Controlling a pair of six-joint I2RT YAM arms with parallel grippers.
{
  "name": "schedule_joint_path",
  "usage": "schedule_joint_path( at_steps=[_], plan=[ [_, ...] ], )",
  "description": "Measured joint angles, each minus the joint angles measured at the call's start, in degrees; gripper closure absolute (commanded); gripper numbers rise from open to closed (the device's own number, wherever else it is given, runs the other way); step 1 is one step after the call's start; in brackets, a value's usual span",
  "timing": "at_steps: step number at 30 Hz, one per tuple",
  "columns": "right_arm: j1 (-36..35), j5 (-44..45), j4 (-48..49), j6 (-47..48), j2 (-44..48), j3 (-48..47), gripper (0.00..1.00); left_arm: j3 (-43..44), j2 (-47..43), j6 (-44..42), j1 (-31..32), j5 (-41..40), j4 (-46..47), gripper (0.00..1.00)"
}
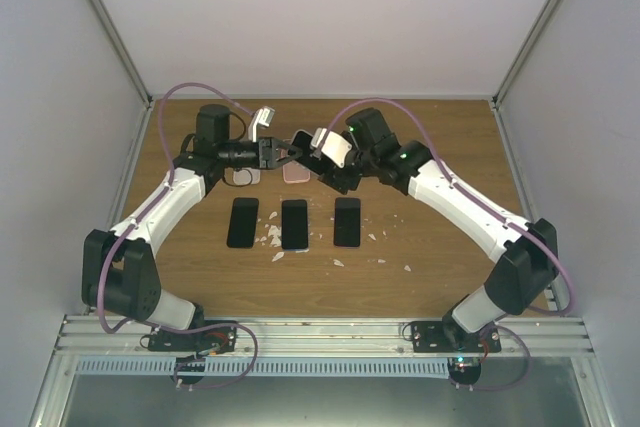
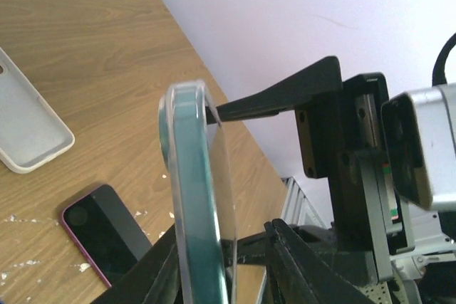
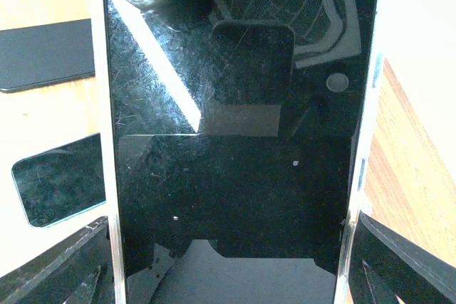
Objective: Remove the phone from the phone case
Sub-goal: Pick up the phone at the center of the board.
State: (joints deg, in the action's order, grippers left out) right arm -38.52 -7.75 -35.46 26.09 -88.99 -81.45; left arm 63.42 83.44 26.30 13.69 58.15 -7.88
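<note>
separation step; cased phone (image 3: 235,140) clamped widthwise in right gripper (image 3: 231,236); left gripper (image 2: 214,247) astride its end, grip unclear; next, peel clear case (image 2: 222,176) off.

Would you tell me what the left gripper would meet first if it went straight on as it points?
The cased phone held by the right gripper; its end seems to sit between the fingers of the left gripper.
</note>
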Motion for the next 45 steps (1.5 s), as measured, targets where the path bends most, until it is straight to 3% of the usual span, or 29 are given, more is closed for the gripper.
schedule_joint_path(
  at_steps=[4, 8, 12, 16, 20, 34, 45],
  plan=[
    [-0.59, 0.11, -0.09, 0.0, -0.81, -0.68, 0.46, -0.04, 0.0, 0.68, -0.11, -0.04, 0.52, 0.87],
    [-0.61, 0.72, -0.04, 0.13, -1.03, -0.92, 0.38, -0.04, 0.24, 1.38, -0.26, -0.63, 0.52, 0.99],
    [-0.81, 1.29, -0.2, 0.24, -1.03, -0.87, 0.29, 0.13, 0.35, 0.98, -0.31, -0.74, -0.39, 1.0],
    [-0.66, 0.79, 0.66, 0.2, -0.68, 0.07, 0.1, 1.38, 0.5, -1.49, -0.5, -0.72, -3.21, 1.0],
    [0.37, -2.45, -0.02, 0.66, 1.29, 1.95, 0.01, 3.32, 0.59, -8.44, -0.5, -0.11, -7.48, 1.0],
    [7.02, -17.88, -8.17, 3.08, 9.38, 7.32, 0.02, 7.15, 0.17, -41.81, 0.57, 5.2, -24.68, 1.0],
    [7.34, -24.63, -15.26, 6.51, 9.4, 7.56, 0.3, 13.38, 0.33, -61.7, 11.17, 1.51, -39.8, 1.0]
  ],
)
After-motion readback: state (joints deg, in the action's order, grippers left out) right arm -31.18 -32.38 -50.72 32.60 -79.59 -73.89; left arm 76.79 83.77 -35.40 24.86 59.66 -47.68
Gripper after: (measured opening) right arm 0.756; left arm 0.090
